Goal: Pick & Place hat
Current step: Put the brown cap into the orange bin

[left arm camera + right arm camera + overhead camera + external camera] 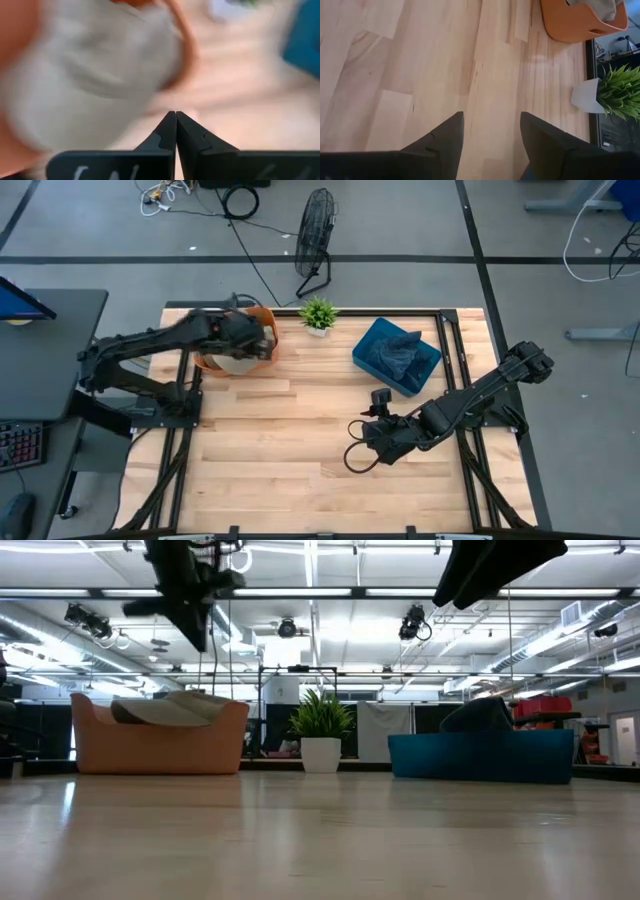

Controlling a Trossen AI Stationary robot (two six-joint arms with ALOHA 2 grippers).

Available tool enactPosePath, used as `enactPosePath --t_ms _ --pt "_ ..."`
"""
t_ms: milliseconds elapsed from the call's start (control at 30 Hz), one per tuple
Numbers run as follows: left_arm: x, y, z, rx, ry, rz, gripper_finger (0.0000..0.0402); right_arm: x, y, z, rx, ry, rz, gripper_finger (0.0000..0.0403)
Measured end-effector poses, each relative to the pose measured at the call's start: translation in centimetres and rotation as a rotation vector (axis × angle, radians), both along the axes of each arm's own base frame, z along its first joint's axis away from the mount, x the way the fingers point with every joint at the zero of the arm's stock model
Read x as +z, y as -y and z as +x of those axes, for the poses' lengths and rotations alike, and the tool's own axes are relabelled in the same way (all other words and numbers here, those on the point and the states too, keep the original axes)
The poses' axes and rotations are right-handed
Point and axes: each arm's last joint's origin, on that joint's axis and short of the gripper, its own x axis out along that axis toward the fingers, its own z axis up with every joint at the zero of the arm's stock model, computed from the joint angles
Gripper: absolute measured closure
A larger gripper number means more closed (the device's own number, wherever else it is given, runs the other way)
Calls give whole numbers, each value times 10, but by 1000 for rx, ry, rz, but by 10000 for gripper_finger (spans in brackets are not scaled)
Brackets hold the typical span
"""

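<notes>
pale grey hat (170,708) lies slumped in orange bin (160,745) at table's far left, soft, crumpled, brim draped over rim. left gripper (175,131) hangs above bin, fingers pressed together on nothing. step looks like hat just dropped or grasp missed; best lift clear straight up, avoid snagging fabric. dark hat (397,350) sits in blue bin (372,366). right gripper (490,131) hovers over bare table, fingers spread, empty.

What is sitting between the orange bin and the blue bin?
A small potted plant stands between the orange bin and the blue bin. The low view shows this best, and the high view agrees.
</notes>
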Motion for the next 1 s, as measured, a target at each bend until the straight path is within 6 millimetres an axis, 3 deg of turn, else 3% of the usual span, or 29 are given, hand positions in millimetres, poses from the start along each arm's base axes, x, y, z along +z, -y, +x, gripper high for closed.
enactPosePath --t_ms 133,300,600,1000 --pt "-30 0 21 -96 37 -104 398 0 0 0 0 0 0 204" --pt "-58 -1 24 -60 -132 -162 399 0 0 0 0 0 0 204" --pt "-63 -3 5 -2 -332 -210 400 0 0 0 1 1 0 204" --pt "-63 -35 -16 54 -418 -231 400 0 0 0 1 0 0 204"
